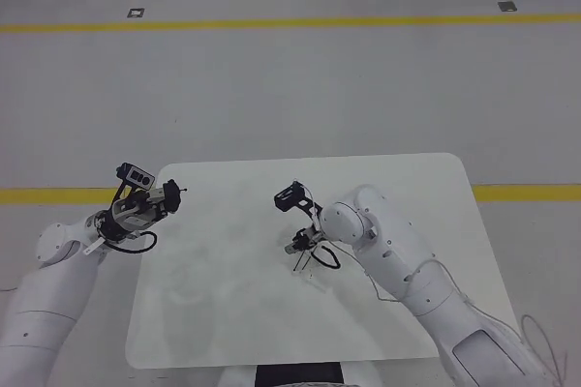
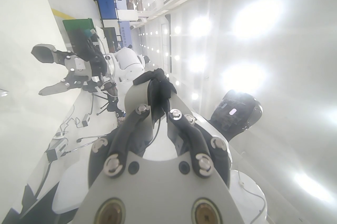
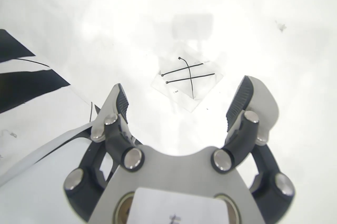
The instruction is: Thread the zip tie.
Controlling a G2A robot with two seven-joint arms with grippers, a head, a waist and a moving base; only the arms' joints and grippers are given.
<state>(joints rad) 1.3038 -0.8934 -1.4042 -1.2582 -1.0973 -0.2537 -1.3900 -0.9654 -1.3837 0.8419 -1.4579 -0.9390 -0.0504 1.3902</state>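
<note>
At the table's (image 1: 223, 319) left edge, the left gripper (image 1: 169, 193) hangs pressed together. Near the table's middle, three crossed zip ties (image 3: 188, 74) lie on a clear sheet (image 3: 205, 89), straight ahead of the spread right gripper (image 3: 181, 85), the nearer one; two run crosswise to its fingers.

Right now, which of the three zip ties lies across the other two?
The curved zip tie: it crosses both of the two straight zip ties, which lie side by side, apart from each other.
</note>
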